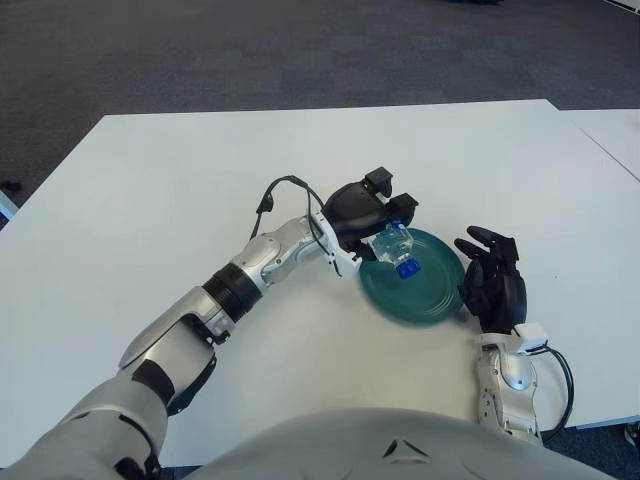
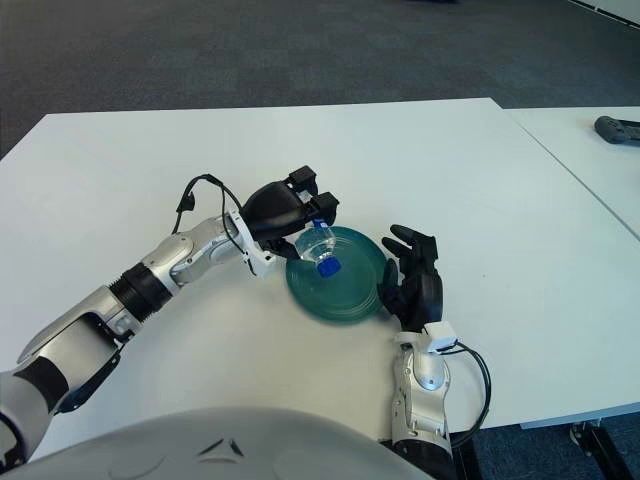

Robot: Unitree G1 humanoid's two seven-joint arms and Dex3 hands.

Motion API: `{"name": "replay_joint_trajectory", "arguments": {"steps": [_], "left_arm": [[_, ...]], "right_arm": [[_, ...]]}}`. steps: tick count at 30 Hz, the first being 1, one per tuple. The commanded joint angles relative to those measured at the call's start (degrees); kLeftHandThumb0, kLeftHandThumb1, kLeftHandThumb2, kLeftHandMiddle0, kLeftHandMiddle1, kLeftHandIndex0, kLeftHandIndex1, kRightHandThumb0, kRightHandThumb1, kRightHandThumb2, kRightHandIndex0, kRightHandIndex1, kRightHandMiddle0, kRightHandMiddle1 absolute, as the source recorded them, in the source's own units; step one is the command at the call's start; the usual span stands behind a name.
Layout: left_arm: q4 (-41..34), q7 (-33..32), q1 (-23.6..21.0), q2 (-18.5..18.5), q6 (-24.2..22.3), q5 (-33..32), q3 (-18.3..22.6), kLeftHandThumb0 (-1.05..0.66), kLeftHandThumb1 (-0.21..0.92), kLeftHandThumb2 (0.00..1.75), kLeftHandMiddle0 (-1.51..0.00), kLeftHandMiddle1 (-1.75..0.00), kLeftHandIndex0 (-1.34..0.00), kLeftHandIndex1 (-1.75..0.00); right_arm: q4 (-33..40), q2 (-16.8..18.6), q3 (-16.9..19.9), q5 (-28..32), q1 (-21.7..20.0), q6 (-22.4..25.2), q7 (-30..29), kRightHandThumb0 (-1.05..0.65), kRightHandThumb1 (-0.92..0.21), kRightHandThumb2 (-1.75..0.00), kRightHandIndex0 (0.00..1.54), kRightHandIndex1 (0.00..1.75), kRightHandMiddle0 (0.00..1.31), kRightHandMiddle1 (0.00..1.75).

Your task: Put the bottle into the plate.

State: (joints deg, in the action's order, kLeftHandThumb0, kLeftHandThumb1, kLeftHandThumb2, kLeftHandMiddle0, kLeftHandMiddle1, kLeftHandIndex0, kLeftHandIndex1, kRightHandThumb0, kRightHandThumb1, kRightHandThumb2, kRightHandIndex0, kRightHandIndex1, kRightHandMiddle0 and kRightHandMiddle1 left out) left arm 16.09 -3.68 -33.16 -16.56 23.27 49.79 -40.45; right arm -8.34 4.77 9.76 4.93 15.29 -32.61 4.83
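Fingers (image 1: pixel 385 190) of the left hand (image 1: pixel 362 212) clasped the clear bottle (image 1: pixel 391 246), blue cap tilted down toward the green plate (image 1: pixel 430 298) directly beneath, right hand (image 1: pixel 492 285) open beside its rim.

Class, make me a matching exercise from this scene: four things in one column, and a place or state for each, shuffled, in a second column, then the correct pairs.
Column 1
1. bottle
2. plate
3. left robot hand
4. right robot hand

Column 2
A. teal, lying on the white table
B. fingers spread, holding nothing, at the plate's right edge
C. clear with a blue cap, held over the plate
D. closed around the bottle at the plate's left rim

Pairs: 1-C, 2-A, 3-D, 4-B
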Motion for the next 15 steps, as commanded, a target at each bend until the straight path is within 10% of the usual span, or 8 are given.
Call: {"name": "replay_joint_trajectory", "arguments": {"steps": [1,15], "left_arm": [[-4.3,1.3,0.3,-1.4,0.7,-0.8,2.8,-0.49,0.27,1.37,-1.15,-1.75,-0.64,-1.75],[-6.2,1.2,0.3,-2.7,1.7,1.4,2.3,-0.47,0.30,1.33,-1.12,-1.75,-0.62,-1.75]], "right_arm": [[-17.0,3.4,0.0,1.0,3.3,0.1,-1.2,-0.59,-0.86,-0.76,0.54,1.09,0.11,1.22],[-17.9,3.9,-0.3,-1.4,2.8,-1.2,-3.2,-0.61,-0.88,-0.73,0.48,1.11,0.14,1.27]]}}
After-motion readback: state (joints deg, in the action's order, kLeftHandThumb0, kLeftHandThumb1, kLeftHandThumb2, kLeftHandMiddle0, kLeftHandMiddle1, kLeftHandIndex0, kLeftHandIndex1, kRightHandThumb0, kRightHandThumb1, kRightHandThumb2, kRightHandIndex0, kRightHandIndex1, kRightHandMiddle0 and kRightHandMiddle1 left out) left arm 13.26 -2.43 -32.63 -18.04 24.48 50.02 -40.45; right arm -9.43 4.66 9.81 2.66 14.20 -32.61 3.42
